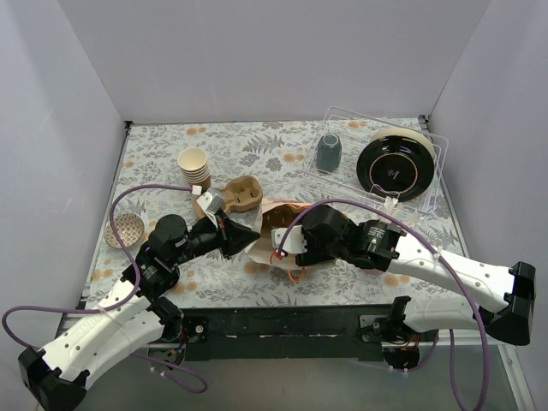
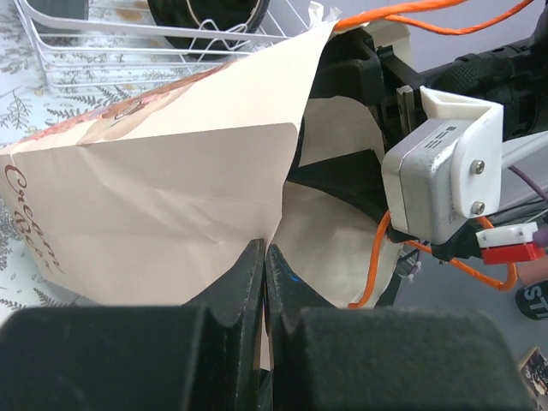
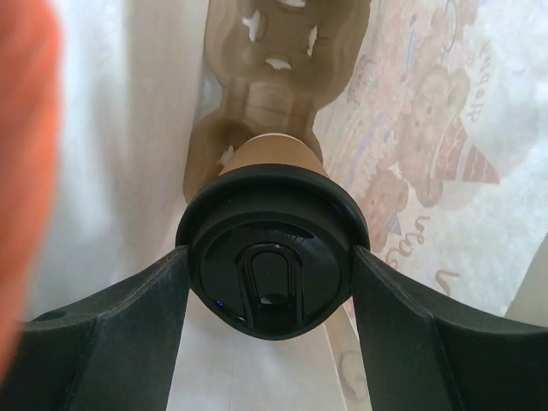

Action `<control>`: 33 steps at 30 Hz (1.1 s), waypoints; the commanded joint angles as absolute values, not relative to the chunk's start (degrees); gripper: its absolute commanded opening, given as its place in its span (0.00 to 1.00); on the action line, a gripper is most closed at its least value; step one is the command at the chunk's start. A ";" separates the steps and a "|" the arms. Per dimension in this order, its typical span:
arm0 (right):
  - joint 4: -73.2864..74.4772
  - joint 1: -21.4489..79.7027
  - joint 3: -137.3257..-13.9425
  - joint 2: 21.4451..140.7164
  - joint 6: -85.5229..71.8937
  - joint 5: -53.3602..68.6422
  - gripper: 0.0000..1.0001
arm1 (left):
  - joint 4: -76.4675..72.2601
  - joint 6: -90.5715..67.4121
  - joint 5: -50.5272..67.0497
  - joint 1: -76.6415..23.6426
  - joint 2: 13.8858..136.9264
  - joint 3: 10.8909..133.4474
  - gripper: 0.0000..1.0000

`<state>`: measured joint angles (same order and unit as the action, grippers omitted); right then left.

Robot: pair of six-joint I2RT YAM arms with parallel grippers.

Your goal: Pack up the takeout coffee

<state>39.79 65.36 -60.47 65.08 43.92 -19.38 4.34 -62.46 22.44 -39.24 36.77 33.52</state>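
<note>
The takeout coffee [image 3: 272, 257] fills the right wrist view: a black lid with its kraft-brown cup below. My right gripper [image 3: 272, 257] is shut on it, one finger pressed to each side of the lid, inside the paper bag [image 1: 272, 214]. The bag stands upright mid-table, and from above the cup is hidden in it. My left gripper [image 2: 265, 250] is shut on the edge of the bag [image 2: 154, 205] at its mouth. Beyond the cup lies a brown pulp cup carrier [image 3: 274, 51].
Another cup carrier [image 1: 240, 195] lies behind and to the left of the bag. A stack of lidless paper cups [image 1: 195, 165] stands at back left. A grey mug [image 1: 329, 151] and a black plate [image 1: 396, 166] sit in a rack [image 1: 438, 175] at back right. A small patterned bowl [image 1: 124, 229] is at left.
</note>
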 commanded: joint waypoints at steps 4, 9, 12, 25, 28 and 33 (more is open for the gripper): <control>36.13 65.30 -60.47 67.06 45.62 -20.13 0.33 | 3.69 -63.37 24.52 -39.55 36.83 32.17 0.00; 35.86 65.30 -60.56 68.90 46.41 -21.26 0.33 | 3.43 -63.55 24.70 -39.55 36.48 31.99 0.00; 36.65 65.39 -60.56 69.00 46.58 -21.53 0.33 | 3.95 -62.93 24.61 -39.64 36.04 31.82 0.00; 41.75 65.21 -62.40 68.38 47.37 -18.19 0.33 | 6.68 -62.23 25.05 -39.64 33.23 30.06 0.00; 40.26 65.21 -61.79 68.55 47.37 -21.61 0.33 | 6.85 -62.31 24.87 -39.64 31.73 28.74 0.00; 37.19 65.04 -60.04 69.52 48.51 -26.81 0.33 | 6.86 -62.49 24.70 -39.55 30.59 27.51 0.00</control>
